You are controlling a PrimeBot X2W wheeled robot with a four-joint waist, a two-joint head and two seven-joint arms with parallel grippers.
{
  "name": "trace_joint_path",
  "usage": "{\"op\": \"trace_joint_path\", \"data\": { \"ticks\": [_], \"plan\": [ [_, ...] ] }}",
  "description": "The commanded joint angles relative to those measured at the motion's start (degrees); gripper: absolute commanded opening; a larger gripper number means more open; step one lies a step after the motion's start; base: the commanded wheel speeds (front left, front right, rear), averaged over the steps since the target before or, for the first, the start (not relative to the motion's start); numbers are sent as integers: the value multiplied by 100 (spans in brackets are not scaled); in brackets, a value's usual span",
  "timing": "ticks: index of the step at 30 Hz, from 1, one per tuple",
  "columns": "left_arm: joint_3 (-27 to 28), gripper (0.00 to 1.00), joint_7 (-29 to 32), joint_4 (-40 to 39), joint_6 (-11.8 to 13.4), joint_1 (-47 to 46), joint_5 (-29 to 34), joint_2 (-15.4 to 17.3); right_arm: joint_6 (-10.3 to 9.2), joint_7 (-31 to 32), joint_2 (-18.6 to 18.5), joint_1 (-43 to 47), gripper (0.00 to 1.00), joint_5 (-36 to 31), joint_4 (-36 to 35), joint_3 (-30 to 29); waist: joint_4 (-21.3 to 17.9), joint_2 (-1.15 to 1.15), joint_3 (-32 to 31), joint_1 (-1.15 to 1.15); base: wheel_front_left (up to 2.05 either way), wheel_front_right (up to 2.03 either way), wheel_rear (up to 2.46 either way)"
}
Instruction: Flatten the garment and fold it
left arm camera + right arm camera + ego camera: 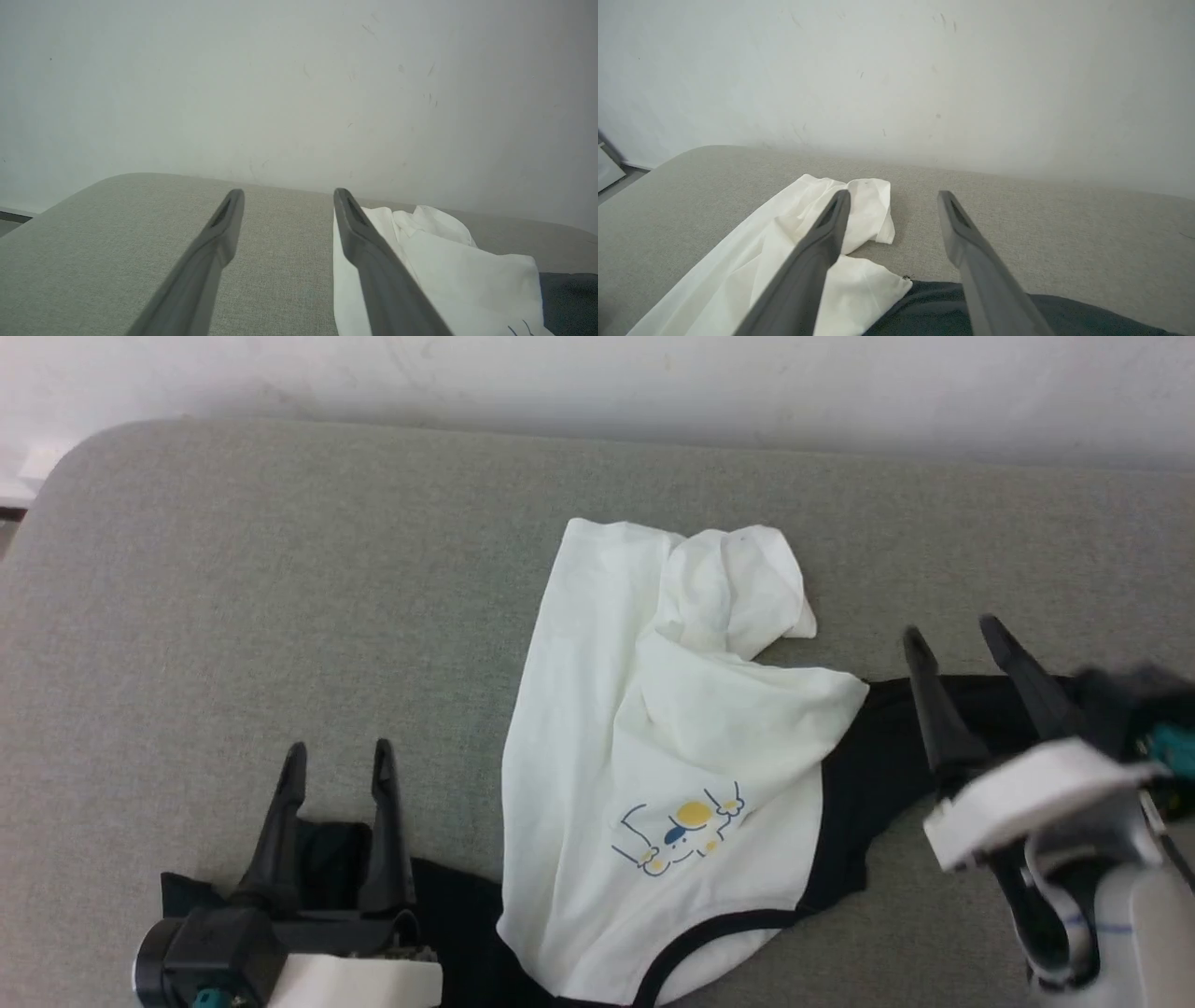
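Note:
The garment (644, 775), white with black sleeves and a black neckband, lies crumpled on the grey cushion (233, 579), its neck toward me and its hem bunched at the far end. A small yellow-and-blue drawing (681, 829) shows on the chest. My left gripper (338, 758) stands open above the left black sleeve (327, 859), holding nothing. My right gripper (952, 633) is open above the right black sleeve (887, 756), also holding nothing. The left wrist view shows the garment (444, 261) to the right of its fingers. In the right wrist view the garment (775, 261) lies left of the fingers and the black sleeve (934, 308) below them.
The grey cushion runs wide on both sides of the garment and ends at a white wall (597, 383) at the back. Its rounded left corner (65, 467) drops off to the floor.

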Motion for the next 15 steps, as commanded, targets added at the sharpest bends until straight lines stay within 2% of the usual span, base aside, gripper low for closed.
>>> {"op": "trace_joint_path", "data": {
  "ticks": [1,7,9,15],
  "plan": [
    [-30,100,-26,73,-96,-147,3,-60,-4,438,-100,-431,100,33,109,127,167,0,212,-1,0,0,0],
    [-143,100,-26,237,-241,-310,-111,-162,-4,1784,-435,-1728,100,-73,885,260,406,0,574,-1,0,0,0],
    [-167,100,-26,258,-260,-339,-126,-172,-4,1900,-502,-1927,100,-62,1049,343,449,0,635,-1,0,0,0],
    [-290,100,-27,361,-348,-507,-187,-206,-4,2587,-800,-2739,100,-175,2251,725,671,0,919,-1,0,0,0]
  ]
}}
